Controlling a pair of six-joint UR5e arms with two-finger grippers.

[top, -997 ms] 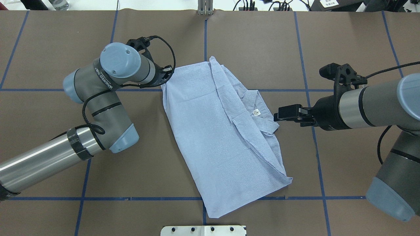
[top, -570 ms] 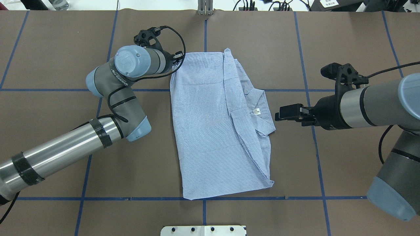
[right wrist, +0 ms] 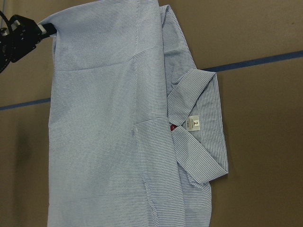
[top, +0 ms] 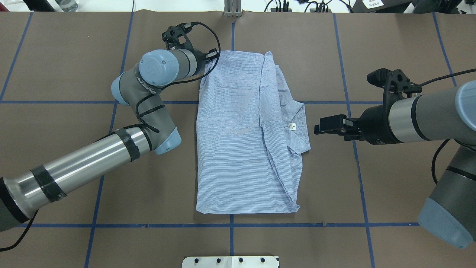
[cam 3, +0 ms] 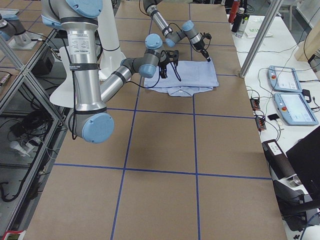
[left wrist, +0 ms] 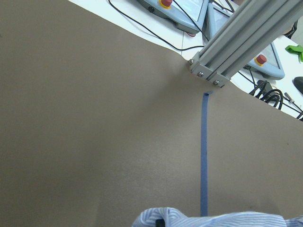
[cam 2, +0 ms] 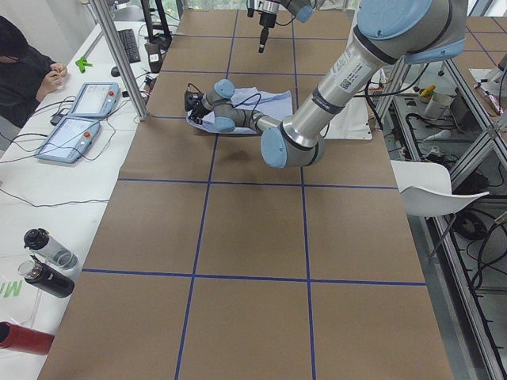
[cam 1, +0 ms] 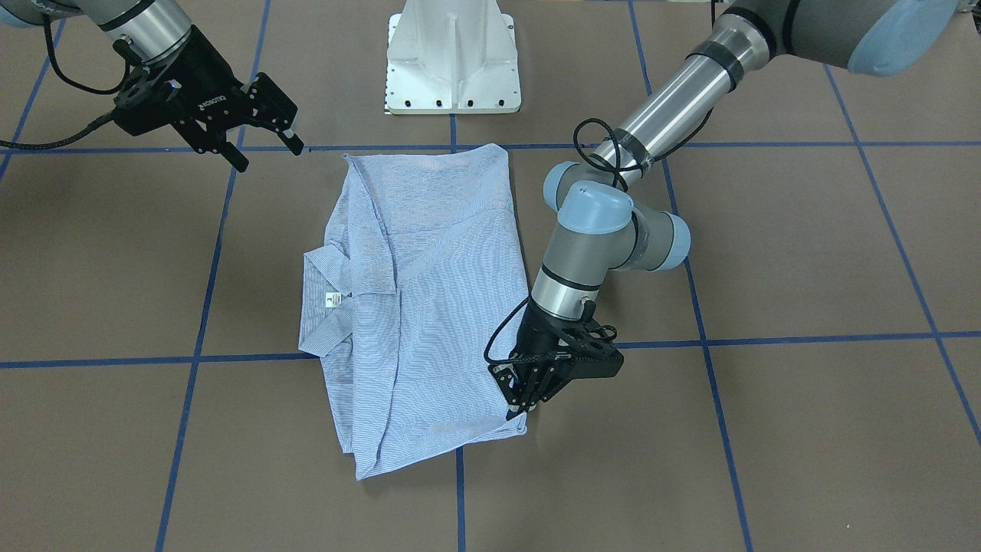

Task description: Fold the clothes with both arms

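The light blue striped shirt (top: 241, 141) lies folded flat on the brown table, its collar and white neck label (top: 291, 127) on its right side. My left gripper (cam 1: 520, 408) is shut on the shirt's far left corner, and it also shows in the overhead view (top: 206, 66). The left wrist view shows only a bunched edge of the shirt (left wrist: 208, 220) at the bottom. My right gripper (cam 1: 270, 156) is open and empty, held above the table just right of the collar (top: 317, 129). The right wrist view shows the label (right wrist: 193, 124) and a red button (right wrist: 173, 127).
The white pedestal base (cam 1: 452, 57) stands at the near table edge. An aluminium post (top: 232, 9) rises at the far edge, with teach pendants (cam 3: 287, 80) beyond it. Blue tape lines (top: 230, 225) grid the table. Bottles (cam 2: 47, 261) stand at the far left end.
My left gripper has pulled the shirt's corner toward the far edge and to the right. The shirt has swung round and now lies square to the tape lines. The right gripper has barely moved.
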